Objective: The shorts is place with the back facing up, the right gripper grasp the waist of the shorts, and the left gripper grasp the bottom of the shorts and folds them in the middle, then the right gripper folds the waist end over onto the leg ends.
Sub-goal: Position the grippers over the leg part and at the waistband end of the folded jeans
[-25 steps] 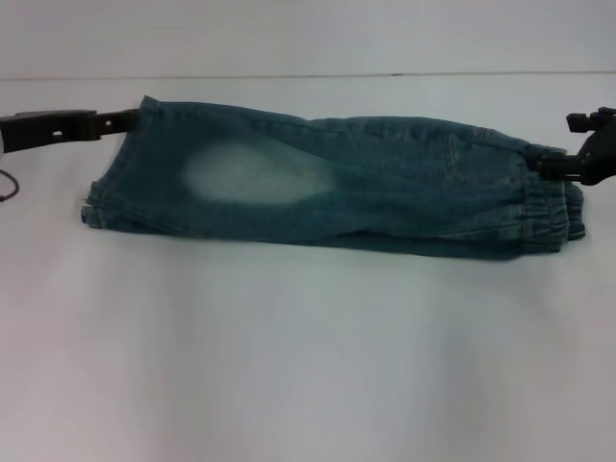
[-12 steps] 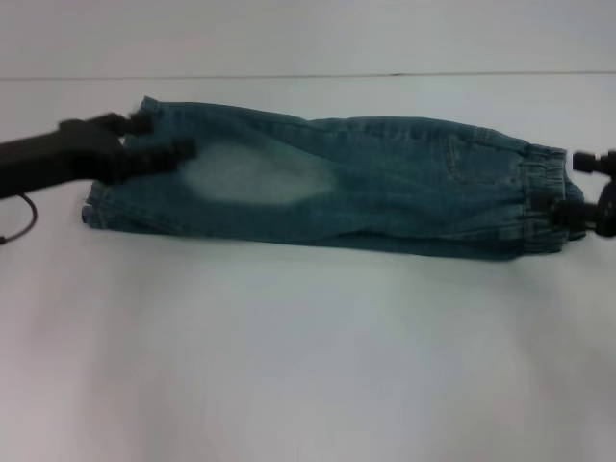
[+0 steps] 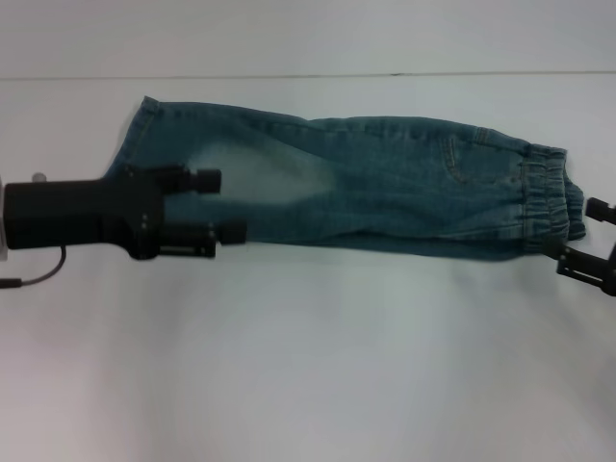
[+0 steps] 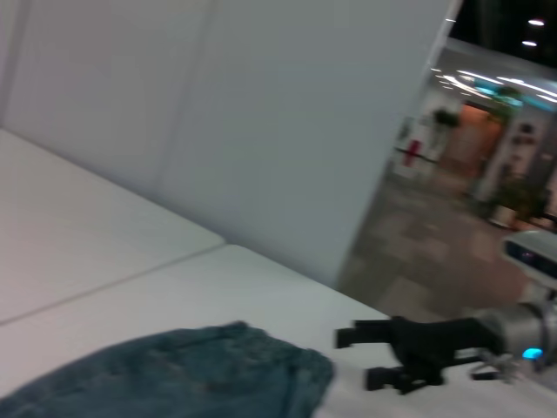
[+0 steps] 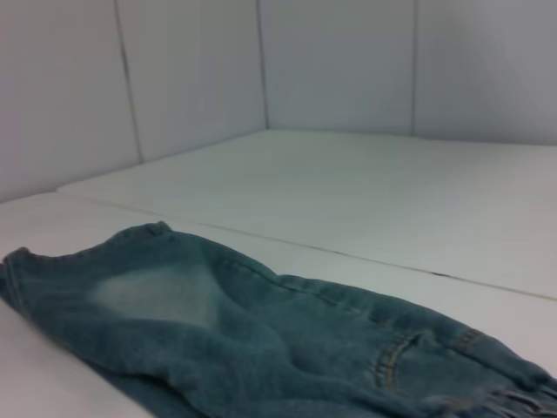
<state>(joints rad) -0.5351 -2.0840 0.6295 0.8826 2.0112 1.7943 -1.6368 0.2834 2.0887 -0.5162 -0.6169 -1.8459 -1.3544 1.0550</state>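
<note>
The shorts (image 3: 366,197) lie crosswise on the table (image 3: 308,366), waist end (image 3: 551,197) rightward.

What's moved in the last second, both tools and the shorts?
The left tool let go of the far hem corner and swung up and back toward the robot over the leg end of the faded blue-green denim shorts, jaws open. The right tool released the waist and backed off toward the robot. The shorts lie unmoved.
</note>
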